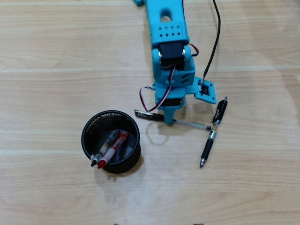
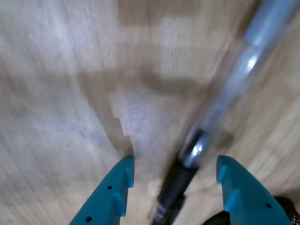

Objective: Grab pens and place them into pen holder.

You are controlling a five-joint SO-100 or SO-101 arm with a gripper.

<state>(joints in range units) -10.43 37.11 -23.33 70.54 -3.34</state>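
The jaws are seen spread in the wrist view, straddling a clear-barrelled pen [image 2: 206,126] lying on the wooden counter [image 1: 56,42], not pinching it. A black pen [image 1: 213,132] lies just beside. Two markers [image 1: 110,149] stand tilted in the black mesh pen holder [image 1: 89,129].

We see a black mesh pen holder [image 1: 88,136] upright on the table, one red-capped and one black-capped marker leaning inside. A clear pen with black cap [image 1: 187,123] [image 2: 220,101] lies flat, nearly horizontal. A black pen [image 1: 213,131] lies diagonally just beside its tip, apparently touching.
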